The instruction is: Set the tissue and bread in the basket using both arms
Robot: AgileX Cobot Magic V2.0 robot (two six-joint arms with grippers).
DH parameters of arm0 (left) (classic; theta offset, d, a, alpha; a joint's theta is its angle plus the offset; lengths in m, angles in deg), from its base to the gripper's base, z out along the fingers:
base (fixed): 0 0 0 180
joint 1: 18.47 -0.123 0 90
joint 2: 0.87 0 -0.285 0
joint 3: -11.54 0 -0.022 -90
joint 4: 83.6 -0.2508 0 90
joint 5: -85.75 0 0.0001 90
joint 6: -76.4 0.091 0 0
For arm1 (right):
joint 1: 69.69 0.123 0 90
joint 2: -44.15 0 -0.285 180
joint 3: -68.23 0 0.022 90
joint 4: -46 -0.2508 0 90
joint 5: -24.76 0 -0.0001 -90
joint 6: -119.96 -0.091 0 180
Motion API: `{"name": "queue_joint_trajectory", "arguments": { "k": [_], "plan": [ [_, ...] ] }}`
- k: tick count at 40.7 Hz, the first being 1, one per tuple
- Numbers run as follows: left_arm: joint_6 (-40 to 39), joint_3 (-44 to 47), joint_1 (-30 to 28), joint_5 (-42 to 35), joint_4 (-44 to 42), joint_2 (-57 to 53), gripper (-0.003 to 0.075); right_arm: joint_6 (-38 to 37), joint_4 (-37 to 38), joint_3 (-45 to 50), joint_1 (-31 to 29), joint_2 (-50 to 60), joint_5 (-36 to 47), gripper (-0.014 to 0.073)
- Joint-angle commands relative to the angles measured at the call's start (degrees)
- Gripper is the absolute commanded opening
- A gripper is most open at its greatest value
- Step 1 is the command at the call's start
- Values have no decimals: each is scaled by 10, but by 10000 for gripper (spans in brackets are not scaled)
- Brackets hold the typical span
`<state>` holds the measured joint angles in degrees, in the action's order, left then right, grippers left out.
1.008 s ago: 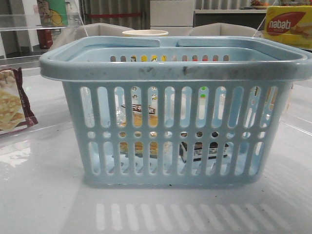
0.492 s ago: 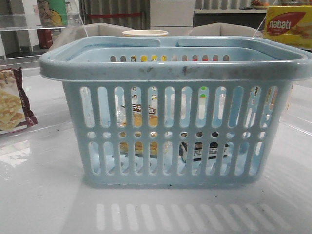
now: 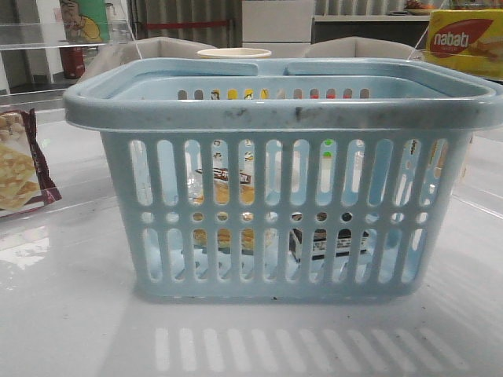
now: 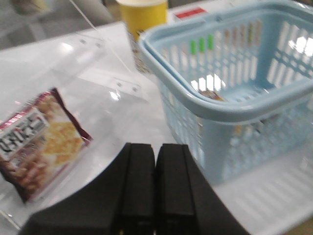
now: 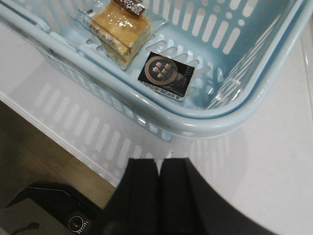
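The light blue basket (image 3: 275,114) stands in the middle of the table in the front view. The bread (image 5: 120,29), golden-brown in a clear bag, lies on the basket floor; through the slots it shows in the front view (image 3: 224,236). The black tissue pack (image 5: 166,75) lies next to it inside the basket, also seen through the slots (image 3: 326,243). My left gripper (image 4: 155,147) is shut and empty, outside the basket (image 4: 220,105) on its left. My right gripper (image 5: 159,160) is shut and empty, above the table outside the basket rim (image 5: 205,122).
A maroon-edged cracker packet (image 3: 20,169) lies at the table's left, also in the left wrist view (image 4: 39,142). A yellow nabati box (image 3: 464,43) stands at the back right. A yellow cup (image 4: 142,17) stands behind the basket. The table's front edge (image 5: 58,142) is near my right gripper.
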<state>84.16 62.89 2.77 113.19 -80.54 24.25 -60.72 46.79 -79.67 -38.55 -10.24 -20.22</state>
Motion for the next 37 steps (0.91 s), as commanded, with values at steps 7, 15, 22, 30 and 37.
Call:
{"name": "queue_joint_trajectory", "arguments": {
  "k": [7,15,22,30,37],
  "plan": [
    [1,158,-137,-239,8,-122,91,7,6,-15,0,3,33,57],
    [1,235,-169,-274,27,-178,91,7,6,-15,0,3,33,57],
    [1,262,-167,-308,27,-188,91,7,6,-15,0,3,32,57],
    [1,262,-158,-331,26,-187,91,7,6,-15,0,3,28,57],
    [1,262,-158,-329,26,-186,91,7,6,-15,0,3,28,57]
  ]
}}
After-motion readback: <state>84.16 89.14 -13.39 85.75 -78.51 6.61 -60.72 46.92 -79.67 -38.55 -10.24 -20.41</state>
